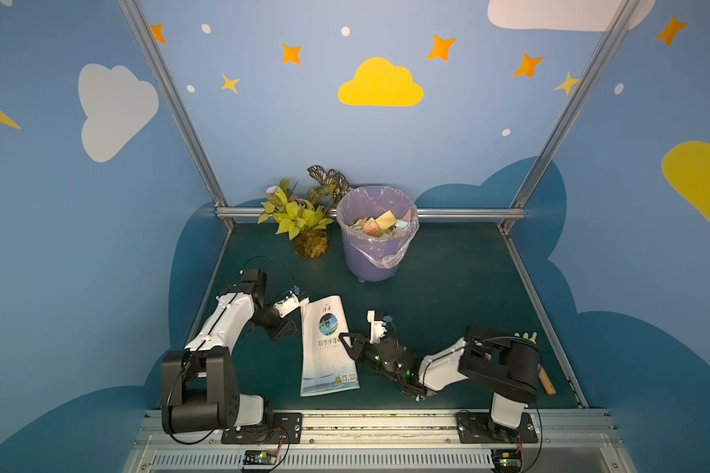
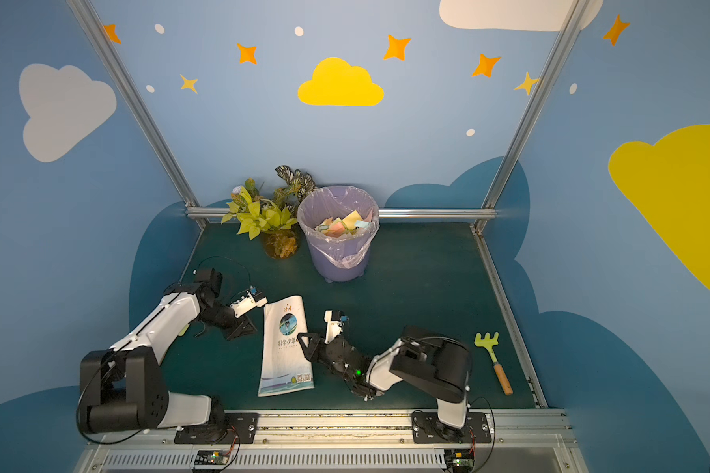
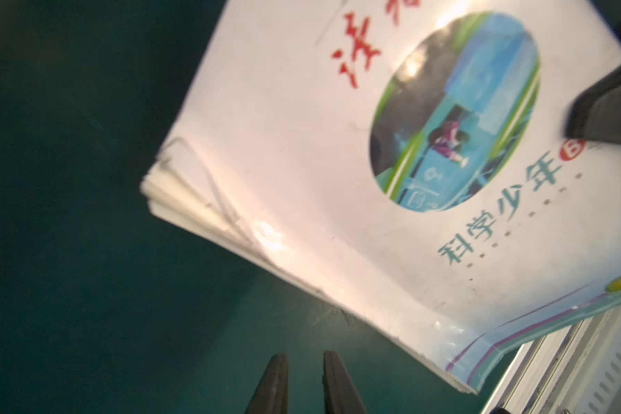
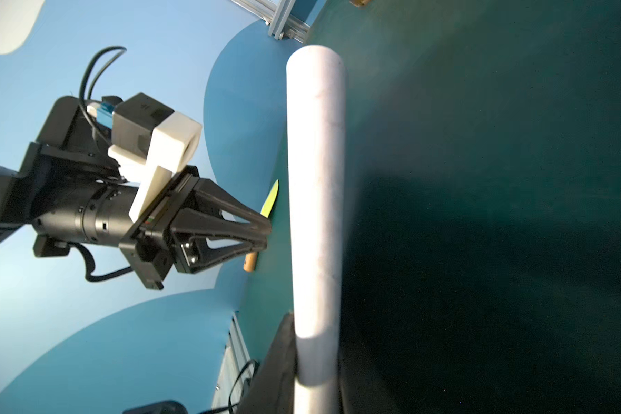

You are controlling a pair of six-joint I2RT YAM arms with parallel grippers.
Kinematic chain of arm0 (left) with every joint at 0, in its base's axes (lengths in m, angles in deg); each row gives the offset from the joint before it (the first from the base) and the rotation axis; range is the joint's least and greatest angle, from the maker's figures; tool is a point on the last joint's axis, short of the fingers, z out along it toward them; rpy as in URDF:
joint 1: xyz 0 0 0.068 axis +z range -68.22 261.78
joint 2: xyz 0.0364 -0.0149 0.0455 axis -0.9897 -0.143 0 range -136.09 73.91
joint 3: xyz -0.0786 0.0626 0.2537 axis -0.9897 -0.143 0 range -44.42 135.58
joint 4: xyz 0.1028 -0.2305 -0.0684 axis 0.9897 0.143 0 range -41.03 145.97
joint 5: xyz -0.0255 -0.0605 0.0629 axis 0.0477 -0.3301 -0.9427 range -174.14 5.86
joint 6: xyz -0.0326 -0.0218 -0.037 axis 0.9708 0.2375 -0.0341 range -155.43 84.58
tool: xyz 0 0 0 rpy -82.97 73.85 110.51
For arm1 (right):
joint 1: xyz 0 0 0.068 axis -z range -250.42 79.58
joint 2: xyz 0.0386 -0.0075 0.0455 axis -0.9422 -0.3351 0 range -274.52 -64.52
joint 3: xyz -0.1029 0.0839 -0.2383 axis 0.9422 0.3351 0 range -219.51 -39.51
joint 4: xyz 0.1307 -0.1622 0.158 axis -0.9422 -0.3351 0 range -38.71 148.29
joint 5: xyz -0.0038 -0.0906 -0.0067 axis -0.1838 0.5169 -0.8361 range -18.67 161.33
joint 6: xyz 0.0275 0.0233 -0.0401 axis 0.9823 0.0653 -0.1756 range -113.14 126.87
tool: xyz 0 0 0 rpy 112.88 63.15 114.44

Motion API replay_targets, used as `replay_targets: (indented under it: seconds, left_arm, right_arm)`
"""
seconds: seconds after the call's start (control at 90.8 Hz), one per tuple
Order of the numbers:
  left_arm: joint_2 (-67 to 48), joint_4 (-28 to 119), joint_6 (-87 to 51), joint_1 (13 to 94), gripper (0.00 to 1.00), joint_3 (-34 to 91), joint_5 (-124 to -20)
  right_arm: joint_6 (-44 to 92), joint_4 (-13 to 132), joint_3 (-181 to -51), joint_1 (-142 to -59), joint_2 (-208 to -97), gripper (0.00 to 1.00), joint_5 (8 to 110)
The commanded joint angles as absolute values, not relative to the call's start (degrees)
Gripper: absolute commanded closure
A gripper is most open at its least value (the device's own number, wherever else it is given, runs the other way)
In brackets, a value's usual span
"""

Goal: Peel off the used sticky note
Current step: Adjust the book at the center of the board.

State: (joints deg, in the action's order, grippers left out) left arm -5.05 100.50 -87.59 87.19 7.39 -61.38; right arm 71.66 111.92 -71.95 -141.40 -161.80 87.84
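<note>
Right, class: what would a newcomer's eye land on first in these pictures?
The white booklet lying mid-table, its edge pinched by the right gripper. Behind it, at the back of the table, the purple bin holding coloured sticky notes, beside a leafy potted plant.

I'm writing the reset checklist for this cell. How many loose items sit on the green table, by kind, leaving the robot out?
booklet: 1
lined bin: 1 (the discarded notes inside are too jumbled to count)
plant arrangement: 1
toy rake: 1
toy trowel: 1
Total: 5
</note>
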Motion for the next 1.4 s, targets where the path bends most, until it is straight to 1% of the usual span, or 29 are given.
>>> replay_targets:
  seconds: [0.0,0.022,0.099,0.209,0.308,0.352,0.43,0.54,0.617,0.661,0.694,0.771,0.793,0.815,0.859,0.87,0.881,0.903,0.925,0.947,0.98,0.991,1.046,1.156,1.255,1.388]
  left_arm:
    - [-3.0,103.6,-86.7,87.3,0.76,7.9,-57.2]
    - [-2.9,103.6,-86.7,87.3,0.76,7.7,-56.9]
    - [-2.6,103.6,-86.3,87.0,0.75,7.6,-55.9]
    - [-3.0,103.6,-85.9,86.7,0.75,7.7,-54.9]
    - [-3.4,103.3,-85.6,86.5,0.75,7.7,-54.2]
    - [-3.6,103.3,-85.5,86.4,0.75,7.7,-53.8]
    - [-3.7,103.2,-85.5,86.4,0.74,7.8,-53.5]
    - [-3.7,103.0,-85.5,86.5,0.74,7.4,-53.4]
    - [-3.8,102.5,-85.5,86.6,0.74,7.1,-53.6]
    - [-4.0,102.4,-85.6,86.7,0.74,7.1,-53.6]
    - [-4.1,102.2,-85.7,86.8,0.74,7.0,-53.7]
    - [-4.6,102.2,-85.8,87.2,0.74,7.0,-53.5]
    - [-4.8,102.2,-85.8,87.3,0.74,7.0,-53.5]
    - [-5.0,102.2,-85.8,87.4,0.73,7.1,-53.4]
    - [-5.2,102.1,-85.8,87.4,0.73,7.1,-53.6]
    - [-5.3,102.1,-85.8,87.4,0.73,7.1,-53.6]
    - [-5.4,102.0,-85.8,87.4,0.73,7.1,-53.7]
    - [-5.6,101.9,-85.7,87.4,0.73,7.1,-54.0]
    - [-5.7,101.7,-85.6,87.4,0.73,7.1,-54.2]
    - [-5.9,101.7,-85.5,87.4,0.73,7.1,-54.3]
    - [-6.0,101.7,-85.4,87.4,0.73,7.2,-54.5]
    - [-6.1,101.7,-85.3,87.3,0.73,7.3,-54.5]
    - [-6.4,101.6,-85.3,87.2,0.72,7.3,-54.7]
    - [-6.5,101.4,-85.0,86.5,0.72,7.3,-55.5]
    - [-6.4,101.1,-84.3,85.0,0.71,7.1,-55.6]
    - [-6.9,99.7,-83.0,79.4,0.71,5.6,-58.5]
  right_arm:
    - [63.6,65.7,-79.9,-142.6,-145.8,1.00,96.6]
    - [62.0,55.2,-82.6,-143.5,-143.3,1.00,99.8]
    - [60.5,33.2,-88.6,-145.6,-137.0,1.00,108.5]
    - [60.5,12.9,-93.8,-146.2,-130.6,1.00,115.1]
    - [61.8,-3.6,-100.2,-147.0,-130.8,1.00,122.3]
    - [63.0,-9.8,-103.4,-147.5,-133.1,1.00,125.5]
    - [65.3,-21.0,-109.6,-148.1,-140.3,1.00,129.9]
    - [73.5,-36.4,-119.9,-149.3,-155.6,1.00,134.0]
    - [74.5,-40.9,-127.7,-150.4,-168.0,1.00,134.6]
    - [75.7,-41.0,-131.8,-151.4,-174.0,1.00,135.0]
    - [76.9,-40.0,-134.5,-152.1,-180.6,1.00,135.2]
    - [73.8,-34.7,-142.1,-152.9,-188.0,1.00,133.8]
    - [72.8,-32.4,-144.2,-153.1,-189.6,0.97,133.0]
    - [71.1,-30.0,-145.5,-153.2,-190.8,0.89,132.3]
    - [66.8,-20.4,-146.1,-153.2,-191.5,0.71,128.8]
    - [65.9,-18.1,-145.9,-153.2,-191.3,0.65,128.0]
    - [65.1,-15.8,-145.5,-153.2,-191.0,0.55,127.2]
    - [63.9,-10.8,-144.4,-153.1,-189.8,0.44,125.1]
    - [62.4,-5.9,-142.6,-153.0,-188.1,0.30,123.2]
    - [61.1,-1.6,-140.8,-152.9,-186.6,0.19,121.2]
    - [59.9,4.3,-137.9,-152.6,-184.1,0.09,118.5]
    - [59.6,6.5,-136.9,-152.4,-183.4,0.07,117.7]
    - [58.2,13.7,-132.3,-151.8,-178.5,0.02,114.5]
    - [56.7,23.8,-124.8,-149.8,-170.9,0.02,107.6]
    - [57.0,29.9,-116.7,-146.7,-164.5,0.02,99.9]
    - [59.0,33.6,-105.6,-141.5,-156.0,0.02,97.0]
